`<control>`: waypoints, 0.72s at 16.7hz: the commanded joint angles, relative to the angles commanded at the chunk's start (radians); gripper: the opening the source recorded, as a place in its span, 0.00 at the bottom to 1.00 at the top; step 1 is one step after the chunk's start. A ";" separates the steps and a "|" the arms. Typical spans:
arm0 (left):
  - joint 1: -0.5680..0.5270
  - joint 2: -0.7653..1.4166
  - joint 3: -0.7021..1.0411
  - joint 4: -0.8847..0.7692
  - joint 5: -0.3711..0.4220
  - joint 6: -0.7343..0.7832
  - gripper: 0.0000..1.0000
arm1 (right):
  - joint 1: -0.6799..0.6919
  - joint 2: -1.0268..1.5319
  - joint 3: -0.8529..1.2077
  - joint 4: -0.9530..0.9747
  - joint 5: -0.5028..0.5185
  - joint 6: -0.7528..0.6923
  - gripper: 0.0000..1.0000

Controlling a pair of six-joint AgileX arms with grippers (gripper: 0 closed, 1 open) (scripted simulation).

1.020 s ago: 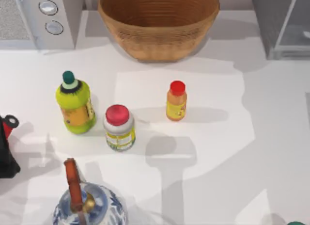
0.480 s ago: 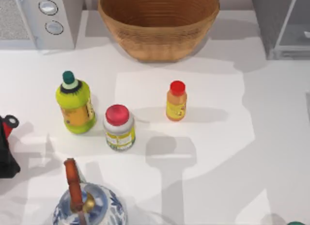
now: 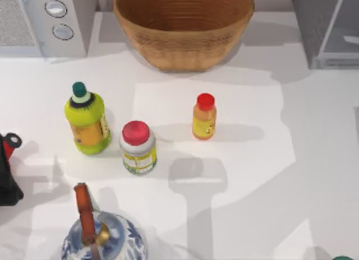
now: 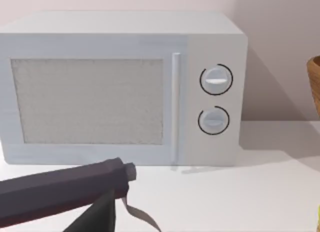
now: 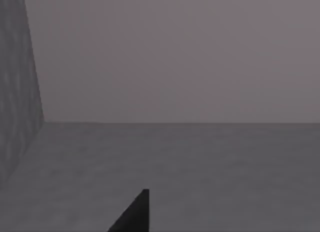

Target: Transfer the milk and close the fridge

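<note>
The fridge (image 3: 314, 30) is staying put at the table's (image 3: 320, 137) far right, but the right arm is shifting, suggesting the task goes on; whether the left gripper (image 4: 107, 202) or right gripper (image 5: 137, 214) is gripping anything cannot be told.

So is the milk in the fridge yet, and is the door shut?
Done: I can't confirm the milk is inside. In hand: the right gripper faces a grey speckled wall, maybe the fridge. Left to do: its door looks open at the table's far right, so closing remains. The left gripper idles by the microwave.
</note>
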 joint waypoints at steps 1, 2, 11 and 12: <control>0.000 0.000 0.000 0.000 0.000 0.000 1.00 | 0.000 0.000 0.000 0.000 0.000 0.000 1.00; 0.000 0.000 0.000 0.000 0.000 0.000 1.00 | 0.000 0.000 0.000 0.000 0.000 0.000 1.00; 0.000 0.000 0.000 0.000 0.000 0.000 1.00 | 0.006 -0.029 -0.012 -0.007 0.001 0.000 1.00; 0.000 0.000 0.000 0.000 0.000 0.000 1.00 | 0.010 -0.060 -0.024 -0.016 0.002 0.000 1.00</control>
